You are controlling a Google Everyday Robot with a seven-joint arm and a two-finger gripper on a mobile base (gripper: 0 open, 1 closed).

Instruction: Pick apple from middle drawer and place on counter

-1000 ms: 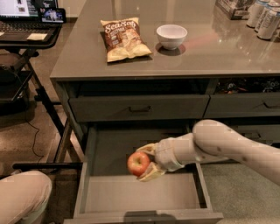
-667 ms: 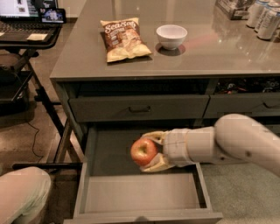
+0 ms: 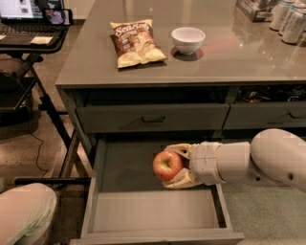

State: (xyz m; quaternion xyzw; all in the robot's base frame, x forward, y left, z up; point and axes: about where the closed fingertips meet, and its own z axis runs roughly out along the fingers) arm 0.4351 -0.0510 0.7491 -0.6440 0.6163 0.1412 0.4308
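The red apple (image 3: 167,165) with yellowish patches sits between the fingers of my gripper (image 3: 178,166), which is shut on it and holds it above the open middle drawer (image 3: 153,210). My white arm comes in from the right. The drawer is pulled out wide and its grey inside is bare. The grey glossy counter (image 3: 158,72) lies above and behind the gripper, over the shut upper drawer (image 3: 152,117).
On the counter lie a chip bag (image 3: 136,42) and a white bowl (image 3: 188,39), with cans (image 3: 289,13) at the far right. A black laptop stand (image 3: 28,38) stands to the left. A pale rounded robot part (image 3: 24,215) shows at the bottom left.
My gripper has lifted the apple further up and now holds it higher above the drawer.
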